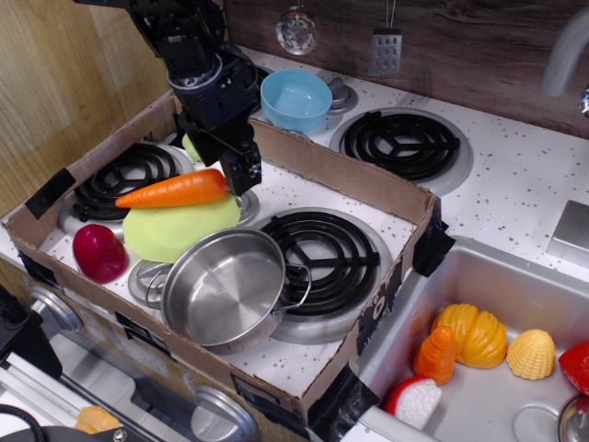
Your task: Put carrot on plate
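Black gripper (232,170) clamps stem end of the smooth tapered orange carrot (172,191) — held approx. level over the shallow, wavy-rimmed lime plate (170,232), w/ shiny steel pot (221,287) beside it.

Glossy plastic carrot (171,191), smooth plastic plate (175,230), shiny steel pot (221,287), matt cardboard tray (345,177)
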`<action>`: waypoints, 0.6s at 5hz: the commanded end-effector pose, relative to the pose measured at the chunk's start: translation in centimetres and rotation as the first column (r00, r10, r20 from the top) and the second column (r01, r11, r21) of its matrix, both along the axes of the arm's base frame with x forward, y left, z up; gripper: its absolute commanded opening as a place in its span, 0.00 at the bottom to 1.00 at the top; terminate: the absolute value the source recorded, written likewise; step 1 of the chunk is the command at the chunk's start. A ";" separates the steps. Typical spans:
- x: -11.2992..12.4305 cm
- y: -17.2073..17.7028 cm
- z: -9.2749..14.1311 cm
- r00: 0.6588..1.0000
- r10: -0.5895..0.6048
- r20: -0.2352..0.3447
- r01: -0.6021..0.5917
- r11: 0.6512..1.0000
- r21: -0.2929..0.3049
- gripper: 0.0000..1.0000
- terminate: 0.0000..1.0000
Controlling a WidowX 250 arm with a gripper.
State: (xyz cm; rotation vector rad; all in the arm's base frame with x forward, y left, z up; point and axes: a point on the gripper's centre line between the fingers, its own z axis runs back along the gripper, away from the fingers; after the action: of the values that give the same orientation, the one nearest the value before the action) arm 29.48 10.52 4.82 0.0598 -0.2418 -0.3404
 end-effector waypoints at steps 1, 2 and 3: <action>0.3 -0.1 8.2 0.993 -0.027 0.117 -0.006 0.962 0.273 1.00 0.00; -0.6 -1.0 10.6 0.992 0.012 0.122 -0.053 0.941 0.334 1.00 0.00; -1.1 -2.2 11.7 0.993 0.042 0.109 -0.076 0.941 0.331 1.00 0.00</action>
State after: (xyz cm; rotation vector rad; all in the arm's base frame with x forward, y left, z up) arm 27.63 9.23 14.08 0.3965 -0.2208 -0.3292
